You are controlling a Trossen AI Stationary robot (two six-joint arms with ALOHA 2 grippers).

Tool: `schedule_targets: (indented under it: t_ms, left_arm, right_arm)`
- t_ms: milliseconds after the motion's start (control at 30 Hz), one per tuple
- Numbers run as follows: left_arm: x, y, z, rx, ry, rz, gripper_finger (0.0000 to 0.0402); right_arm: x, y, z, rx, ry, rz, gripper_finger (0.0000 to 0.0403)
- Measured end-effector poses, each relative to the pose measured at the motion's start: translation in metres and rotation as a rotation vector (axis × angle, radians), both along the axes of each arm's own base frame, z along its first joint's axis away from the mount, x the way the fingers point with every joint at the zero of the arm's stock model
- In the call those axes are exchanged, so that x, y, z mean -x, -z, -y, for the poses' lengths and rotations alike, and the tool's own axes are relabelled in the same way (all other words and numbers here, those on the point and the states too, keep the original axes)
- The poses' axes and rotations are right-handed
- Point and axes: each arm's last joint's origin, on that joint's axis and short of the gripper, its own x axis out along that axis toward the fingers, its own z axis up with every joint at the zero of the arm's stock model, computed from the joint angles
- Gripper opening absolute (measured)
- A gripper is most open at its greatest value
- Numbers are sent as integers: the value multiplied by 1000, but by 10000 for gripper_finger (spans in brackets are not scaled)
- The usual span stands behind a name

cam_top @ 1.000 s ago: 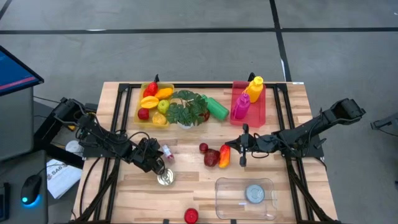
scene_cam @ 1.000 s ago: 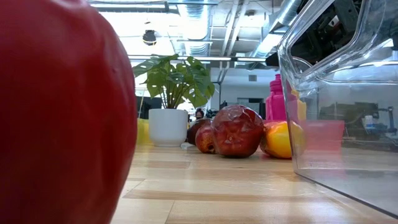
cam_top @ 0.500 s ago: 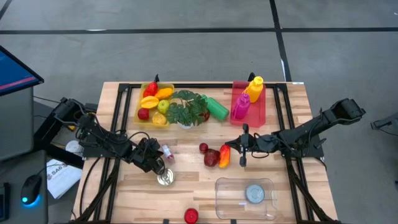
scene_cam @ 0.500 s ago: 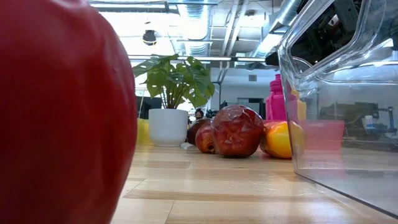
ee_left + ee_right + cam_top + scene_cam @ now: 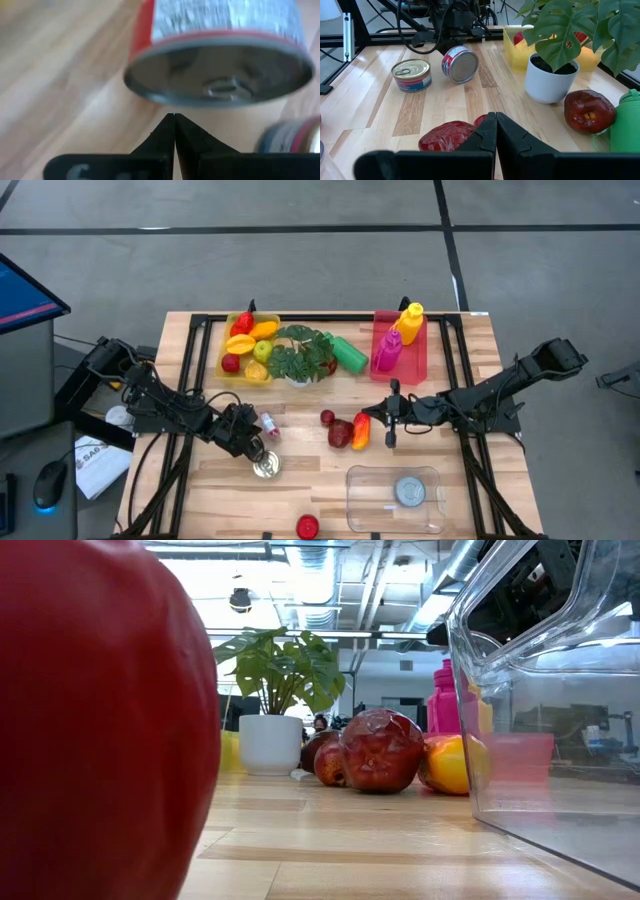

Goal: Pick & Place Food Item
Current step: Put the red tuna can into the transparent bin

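- Left gripper (image 5: 252,434) closed, fingers pressed together, holding nothing; sits toward the worktop's left edge, tip just left of a tipped can (image 5: 267,424) lying on its side (left wrist view shows the can's end right past the closed tips (image 5: 173,116)).
- Upright tin (image 5: 265,467) stands just in front of that gripper, toward the front edge.
- Right gripper (image 5: 392,416) also closed and empty, mid-worktop, right of centre, beside the loose fruit.
- Loose fruit in the middle: dark red apple (image 5: 340,434), small red one (image 5: 327,417), red-yellow piece (image 5: 361,430) touching the apple on its right.
- Clear tub (image 5: 392,498) near the front edge, right of centre, with a round grey item (image 5: 408,492) inside.
- Red fruit (image 5: 307,527) at the very front edge (fills the low view's left side).
- Back edge: yellow tray (image 5: 224,352) of mixed fruit, potted plant (image 5: 300,355), green bottle (image 5: 349,353) lying down, pink bin (image 5: 421,358) holding a yellow bottle (image 5: 410,322) and a magenta bottle (image 5: 387,350).
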Motion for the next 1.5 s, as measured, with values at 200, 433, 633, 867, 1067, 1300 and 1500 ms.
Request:
schedule_targets:
  t_ms: [200, 433, 633, 867, 1067, 1300, 1500]
  left_arm:
    - [2, 2, 0, 26, 27, -47, 0]
    - [3, -1, 0, -35, 120, -58, 0]
    - [5, -18, -2, -100, 216, 9, 0]
    - [12, -42, -5, -104, 327, 111, 0]
    - [19, -58, -7, -120, 488, 175, 0]
    - [24, -75, -9, -216, 596, 286, 0]
    - [18, -90, -9, -387, 707, 429, 0]
  right_arm:
    - [0, 0, 0, 0, 0, 0, 0]
    - [0, 0, 0, 0, 2, 0, 0]
    - [-2, -3, 3, -10, 17, 30, 0]
    - [-4, -10, 4, -37, 22, 106, 0]
    - [-4, -10, 4, -69, 31, 111, 0]
    - [-5, -10, 7, -69, 44, 111, 0]
    - [-5, -10, 7, -69, 45, 111, 0]
